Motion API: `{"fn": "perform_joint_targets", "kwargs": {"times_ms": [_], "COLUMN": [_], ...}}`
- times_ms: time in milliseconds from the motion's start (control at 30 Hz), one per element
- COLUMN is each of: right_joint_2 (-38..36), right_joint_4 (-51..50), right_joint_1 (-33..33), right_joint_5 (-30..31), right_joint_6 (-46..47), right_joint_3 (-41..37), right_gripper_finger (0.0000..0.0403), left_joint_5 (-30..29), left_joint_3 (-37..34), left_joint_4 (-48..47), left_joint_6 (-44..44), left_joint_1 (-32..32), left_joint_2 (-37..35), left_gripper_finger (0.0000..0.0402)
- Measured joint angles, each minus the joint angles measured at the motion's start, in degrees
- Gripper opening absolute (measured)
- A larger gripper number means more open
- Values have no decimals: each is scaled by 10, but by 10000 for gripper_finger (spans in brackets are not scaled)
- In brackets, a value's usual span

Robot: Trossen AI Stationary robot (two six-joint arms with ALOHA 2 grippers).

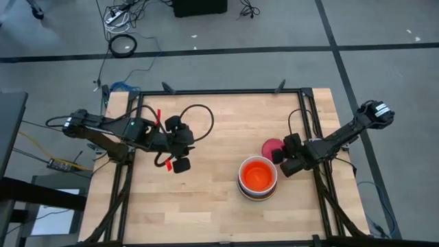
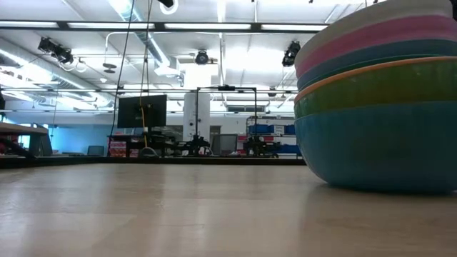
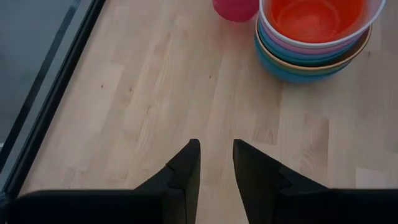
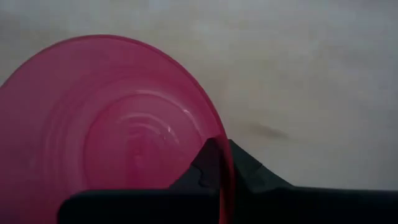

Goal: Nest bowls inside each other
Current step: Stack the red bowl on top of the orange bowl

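Right claw (image 4: 219,163) pinched on the rim of the small magenta round plastic bowl (image 1: 271,147), being lifted just beside the nested stack of bowls (image 1: 258,177); best lifted level, centred over the orange-red one, lowered gently; smooth, glossy, shallow.

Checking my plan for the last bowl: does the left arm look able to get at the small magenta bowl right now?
Probably not cleanly. The right claw is already shut on the rim of the magenta bowl, and the bowl stack stands close beside it. The left claw waits apart, across bare table.
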Motion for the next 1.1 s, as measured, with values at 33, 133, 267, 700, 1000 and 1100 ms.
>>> {"fn": "perform_joint_targets", "kwargs": {"times_ms": [33,133,267,700,1000,1100], "right_joint_2": [0,0,0,0,0,2], "right_joint_4": [-22,-87,-166,-262,-94,-54], "right_joint_1": [0,0,-5,-5,13,13], "right_joint_5": [14,58,106,187,73,17], "right_joint_6": [1,6,6,-90,-271,-299], "right_joint_3": [11,51,105,274,327,328], "right_gripper_finger": [1,1,0,0,0,0], "left_joint_5": [0,0,-4,-6,-5,-5], "left_joint_3": [0,0,0,0,0,0], "left_joint_4": [0,0,0,1,0,0], "left_joint_6": [0,0,0,0,0,0], "left_joint_1": [0,0,0,0,0,0], "left_joint_2": [0,0,0,0,0,0], "left_gripper_finger": [104,104,104,104,104,104]}}
